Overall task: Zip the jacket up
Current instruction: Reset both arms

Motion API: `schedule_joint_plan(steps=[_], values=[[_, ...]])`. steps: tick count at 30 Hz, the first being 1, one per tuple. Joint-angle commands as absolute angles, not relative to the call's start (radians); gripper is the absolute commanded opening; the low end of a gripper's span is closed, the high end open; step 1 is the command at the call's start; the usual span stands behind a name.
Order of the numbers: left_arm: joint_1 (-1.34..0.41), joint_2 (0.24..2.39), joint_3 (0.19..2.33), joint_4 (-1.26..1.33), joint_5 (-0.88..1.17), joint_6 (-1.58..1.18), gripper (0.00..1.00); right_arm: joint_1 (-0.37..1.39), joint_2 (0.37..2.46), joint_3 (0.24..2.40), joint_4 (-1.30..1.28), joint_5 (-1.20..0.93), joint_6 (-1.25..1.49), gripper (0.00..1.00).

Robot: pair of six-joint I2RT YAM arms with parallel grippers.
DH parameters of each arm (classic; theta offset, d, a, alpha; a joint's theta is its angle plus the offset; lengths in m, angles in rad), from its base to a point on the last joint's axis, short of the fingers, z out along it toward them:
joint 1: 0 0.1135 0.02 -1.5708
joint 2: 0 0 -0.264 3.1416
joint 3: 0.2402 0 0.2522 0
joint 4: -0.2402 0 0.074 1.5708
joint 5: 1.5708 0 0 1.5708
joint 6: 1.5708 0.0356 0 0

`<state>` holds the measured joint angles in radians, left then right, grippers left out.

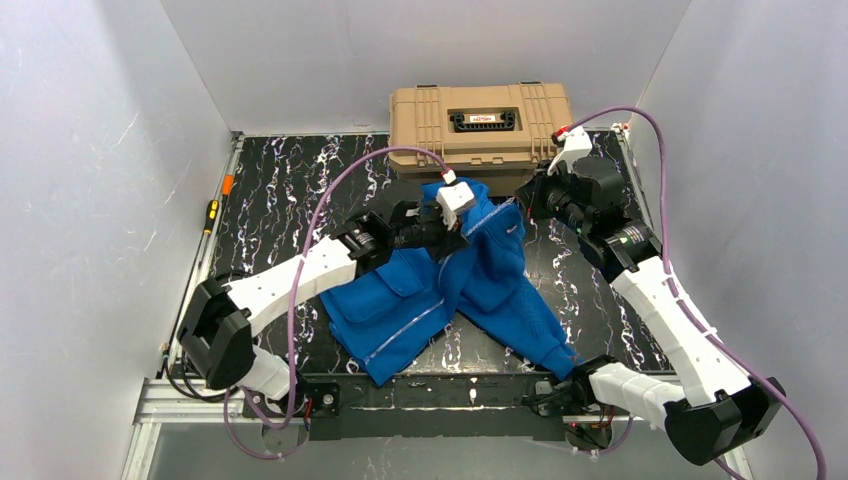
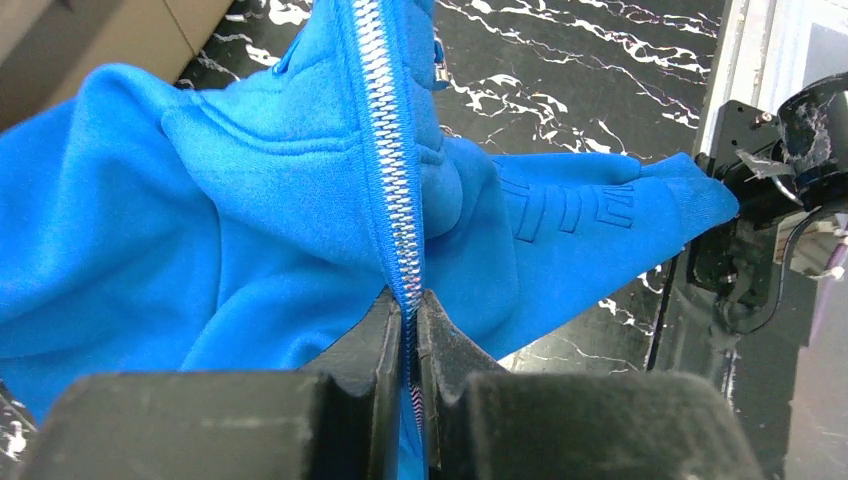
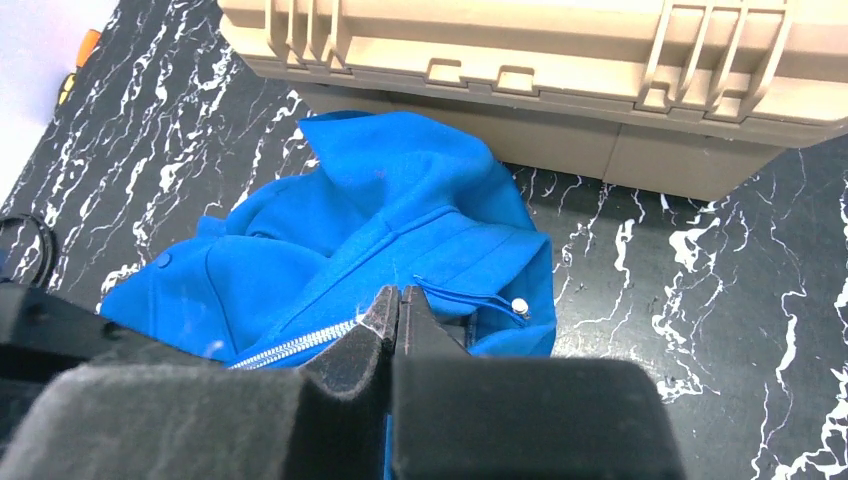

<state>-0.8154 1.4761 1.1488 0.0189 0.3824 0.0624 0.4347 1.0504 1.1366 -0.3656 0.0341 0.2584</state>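
Note:
The royal-blue jacket lies spread on the black marbled table, its light zipper running diagonally up toward the far right. My left gripper is over the jacket's middle. In the left wrist view it is shut on the zipper strip, which passes between its fingers. My right gripper is at the jacket's upper end. In the right wrist view it is shut on the jacket's edge at the top of the zipper, beside a drawstring toggle.
A tan hard case stands against the back wall, right behind the jacket's collar. A screwdriver and an orange item lie on the left rail. A sleeve reaches toward the right arm's base.

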Motion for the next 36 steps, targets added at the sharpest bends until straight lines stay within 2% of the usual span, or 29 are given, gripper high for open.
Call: schedule_joint_plan(steps=[1, 5, 8, 9, 11, 12, 18, 22, 24, 26, 29, 30, 33, 36], values=[[-0.815, 1.363, 1.094, -0.074, 0.402, 0.169, 0.00, 0.430, 1.048, 1.186, -0.311, 0.208, 0.165, 0.01], [-0.815, 1.344, 1.087, -0.080, 0.401, 0.174, 0.02, 0.429, 1.050, 1.180, -0.285, 0.187, 0.165, 0.01], [-0.816, 1.364, 1.143, -0.110, 0.388, 0.169, 0.18, 0.429, 1.055, 1.177, -0.269, 0.210, 0.168, 0.01], [-0.815, 1.371, 1.169, -0.120, 0.377, 0.169, 0.39, 0.428, 1.057, 1.177, -0.259, 0.228, 0.164, 0.01], [-0.813, 1.385, 1.228, -0.157, 0.331, 0.154, 0.94, 0.426, 1.064, 1.175, -0.223, 0.276, 0.147, 0.01], [-0.804, 1.396, 1.271, -0.193, 0.314, 0.143, 0.98, 0.421, 1.072, 1.179, -0.207, 0.314, 0.142, 0.01], [-0.647, 1.457, 1.595, -0.392, 0.281, 0.074, 0.98, 0.269, 1.159, 1.302, -0.102, 0.485, 0.196, 0.01], [-0.531, 1.440, 1.706, -0.460, 0.215, 0.113, 0.98, 0.220, 1.173, 1.382, 0.006, 0.520, 0.204, 0.01], [-0.466, 1.418, 1.731, -0.479, 0.200, 0.127, 0.98, 0.219, 1.177, 1.395, 0.039, 0.447, 0.213, 0.01], [-0.420, 1.389, 1.729, -0.503, 0.179, 0.131, 0.98, 0.220, 1.204, 1.403, -0.029, 0.273, 0.266, 0.01], [-0.363, 1.326, 1.646, -0.507, 0.112, 0.104, 0.98, 0.279, 1.232, 1.288, -0.072, -0.036, 0.375, 0.12], [-0.347, 1.308, 1.609, -0.507, 0.091, 0.097, 0.98, 0.329, 1.230, 1.229, -0.054, -0.098, 0.368, 0.19], [-0.294, 1.284, 1.538, -0.545, 0.048, 0.070, 0.98, 0.551, 1.255, 1.150, -0.097, -0.161, 0.290, 0.45], [-0.240, 1.297, 1.518, -0.589, 0.018, 0.059, 0.98, 0.696, 1.345, 1.203, -0.278, -0.135, 0.218, 0.71]])
